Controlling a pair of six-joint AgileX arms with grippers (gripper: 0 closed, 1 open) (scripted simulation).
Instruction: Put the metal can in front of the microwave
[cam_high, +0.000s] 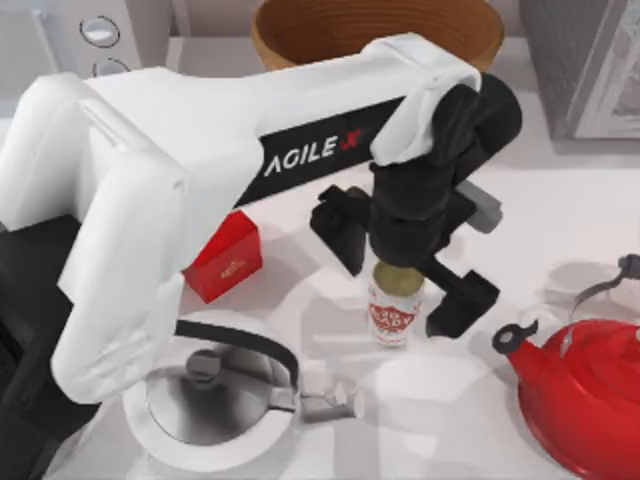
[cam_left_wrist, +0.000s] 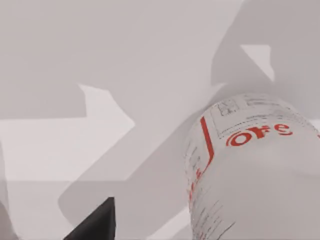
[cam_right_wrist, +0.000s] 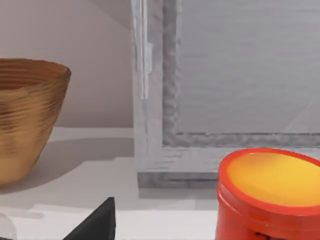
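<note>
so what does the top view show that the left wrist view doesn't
Top view alone: the left arm reaching across the table, its left gripper spread open around the metal can's gold lid, plus the microwave at the far left, a wooden bowl, a red box, a white kettle, a red kettle and a dark grey appliance.

Left wrist view alone: the label's fine print and red lettering up close.

Both: the metal can standing on the white table.

We see the metal can (cam_high: 395, 312) white with red lettering and a dull gold lid; beside it, a red box (cam_high: 225, 257).
</note>
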